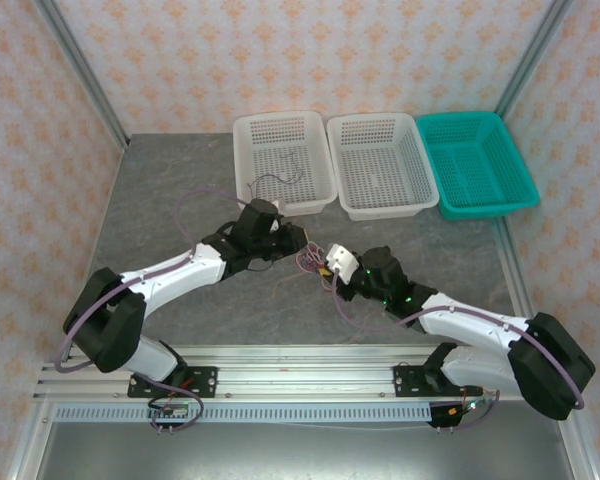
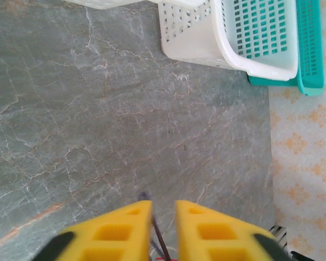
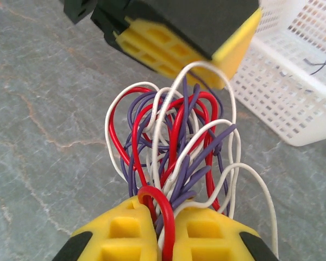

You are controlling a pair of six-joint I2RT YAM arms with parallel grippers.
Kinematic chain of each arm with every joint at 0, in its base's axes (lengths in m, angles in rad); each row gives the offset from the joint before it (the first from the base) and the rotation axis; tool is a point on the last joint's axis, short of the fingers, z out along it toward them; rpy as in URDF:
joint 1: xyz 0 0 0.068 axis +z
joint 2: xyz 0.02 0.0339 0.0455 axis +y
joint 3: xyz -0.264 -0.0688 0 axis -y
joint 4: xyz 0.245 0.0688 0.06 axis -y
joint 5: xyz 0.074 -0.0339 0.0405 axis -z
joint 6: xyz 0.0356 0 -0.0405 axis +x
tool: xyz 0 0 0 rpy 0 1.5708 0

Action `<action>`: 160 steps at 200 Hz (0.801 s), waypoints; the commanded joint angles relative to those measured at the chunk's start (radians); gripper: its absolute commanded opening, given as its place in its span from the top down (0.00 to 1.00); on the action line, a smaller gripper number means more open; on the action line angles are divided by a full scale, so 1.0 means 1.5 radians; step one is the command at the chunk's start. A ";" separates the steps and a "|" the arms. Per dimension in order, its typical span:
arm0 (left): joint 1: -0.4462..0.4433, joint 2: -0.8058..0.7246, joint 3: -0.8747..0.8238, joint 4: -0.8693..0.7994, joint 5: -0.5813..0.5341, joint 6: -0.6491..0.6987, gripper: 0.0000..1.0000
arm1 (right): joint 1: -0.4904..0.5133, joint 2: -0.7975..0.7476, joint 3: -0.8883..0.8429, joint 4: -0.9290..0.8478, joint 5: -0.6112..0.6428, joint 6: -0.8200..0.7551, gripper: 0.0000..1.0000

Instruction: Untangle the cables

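A tangle of red, purple and white cables [image 1: 312,262] hangs between the two grippers, just above the grey table in the middle. My right gripper [image 3: 164,209] is shut on the lower end of the cables [image 3: 174,141], with a red loop and several purple and white strands pinched between its yellow fingers. My left gripper [image 3: 174,51] sits at the top of the bundle, where a white loop reaches it. In the left wrist view its jaws [image 2: 164,205] stand nearly together with a dark purple cable [image 2: 158,234] running between them.
Three baskets stand in a row at the back: a white one [image 1: 280,117] with a thin dark wire [image 1: 280,180] lying in it, a second white one [image 1: 375,119], and a teal one [image 1: 460,117]. The arms meet over the grey marbled tabletop [image 1: 170,200].
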 commanded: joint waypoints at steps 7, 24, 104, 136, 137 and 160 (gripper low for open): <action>0.002 0.005 -0.003 0.032 0.018 -0.015 1.00 | 0.008 0.001 -0.011 0.040 0.051 -0.011 0.93; 0.006 -0.011 -0.005 0.021 0.004 -0.002 1.00 | 0.009 0.008 -0.009 0.027 0.063 0.009 0.88; 0.062 -0.117 -0.056 -0.094 -0.111 0.113 1.00 | 0.009 0.061 -0.021 -0.008 0.018 0.168 0.58; 0.059 -0.102 -0.116 -0.048 -0.116 0.097 1.00 | 0.010 0.039 -0.011 -0.010 0.027 0.246 0.23; 0.058 -0.101 -0.116 -0.048 -0.116 0.098 1.00 | 0.009 0.033 -0.010 -0.010 0.030 0.249 0.22; 0.032 -0.102 -0.121 -0.035 -0.120 0.129 0.88 | 0.003 -0.008 0.040 -0.083 0.108 0.382 0.08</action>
